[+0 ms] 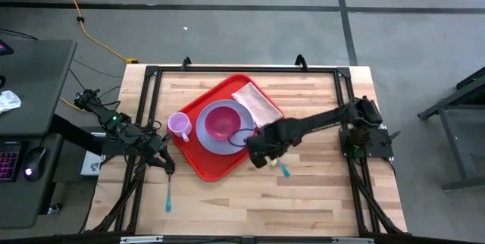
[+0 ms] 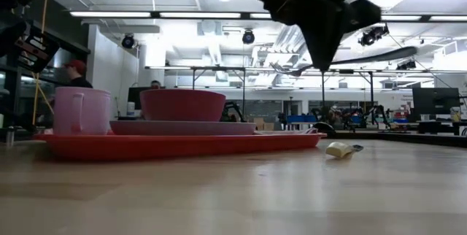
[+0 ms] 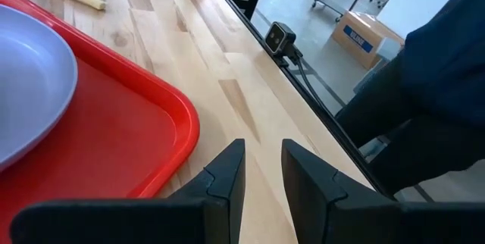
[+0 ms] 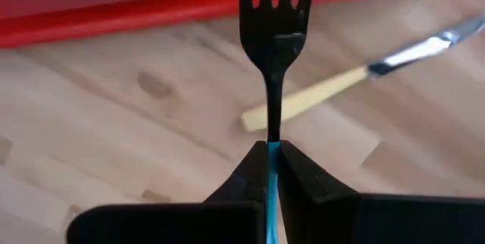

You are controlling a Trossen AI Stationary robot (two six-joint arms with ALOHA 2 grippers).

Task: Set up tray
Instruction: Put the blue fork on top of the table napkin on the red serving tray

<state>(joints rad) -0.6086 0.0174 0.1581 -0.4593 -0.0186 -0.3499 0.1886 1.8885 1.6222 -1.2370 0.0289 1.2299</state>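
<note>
Clamped on the blue handle of a dark-tined fork (image 4: 273,43), our right gripper (image 4: 271,153) hangs just off the tray's near edge, with the tines pointing toward the rim. The large red plastic rectangular tray (image 1: 198,161) lies at an angle in the middle of the pale wooden table (image 1: 303,206). It carries a round lavender plate (image 1: 206,136) with a magenta bowl (image 1: 222,120) on it, a pink mug (image 1: 179,126) at one corner, and a folded pinkish napkin (image 1: 256,103) along its far side. On the bare wood just beside the fork lies a knife with a cream handle and a shiny blade (image 4: 356,81).

We judge the step in hand to be carrying the fork onto the tray. To do it well we should lift high enough for the tines to clear the raised rim, then travel over the free red floor beside the plate, and lower the fork flat before letting go, so it does not bounce or ride up on the plate's edge. Keeping the handle level matters, since it is held near its neck and could swing.

Our left gripper (image 3: 261,176) waits at the tray's left side with its fingers slightly apart and nothing between them; a teal-handled utensil (image 1: 168,196) lies on the table near it.
</note>
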